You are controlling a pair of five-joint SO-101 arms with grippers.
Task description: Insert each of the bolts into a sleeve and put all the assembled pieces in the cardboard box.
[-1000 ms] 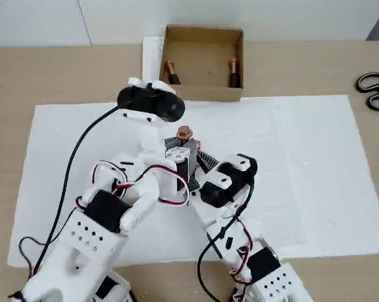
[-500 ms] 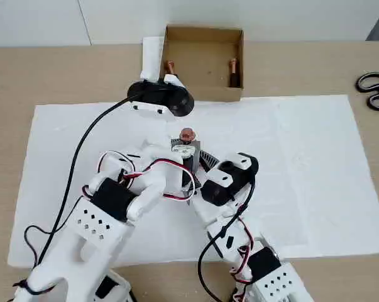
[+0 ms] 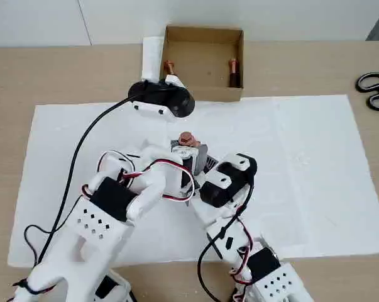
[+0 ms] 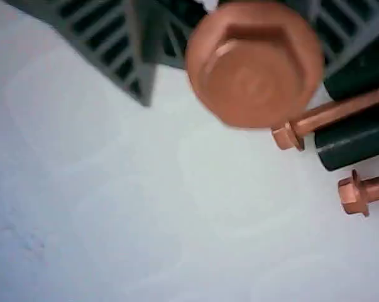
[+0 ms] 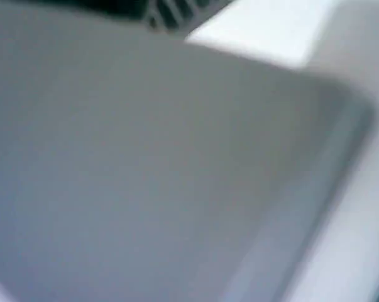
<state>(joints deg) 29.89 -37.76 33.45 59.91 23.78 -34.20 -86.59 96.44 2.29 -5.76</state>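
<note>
A copper bolt [image 3: 186,138] stands head-up at the middle of the white sheet, and my left gripper [image 3: 188,150] is open around it. The left wrist view shows the bolt's hex head [image 4: 252,63] close up, between grey slotted gripper fingers. Beyond it lie two more bolts [image 4: 327,118] [image 4: 362,192] beside black sleeves [image 4: 356,135]. My right arm's wrist [image 3: 228,179] sits just right of the held bolt, its gripper holding the piece from below. The cardboard box [image 3: 205,94] at the back holds two assembled pieces [image 3: 170,69] [image 3: 233,70].
A white paper sheet [image 3: 308,163] covers the table's middle, with open room on its right half. Scissors [image 3: 374,88] lie at the far right edge. The left arm's cable [image 3: 82,148] loops over the sheet's left side.
The left arm's wrist swung toward the box and to the right. The bolt head moved slightly right and nearer the front and now leans a little. The right arm barely moved.
</note>
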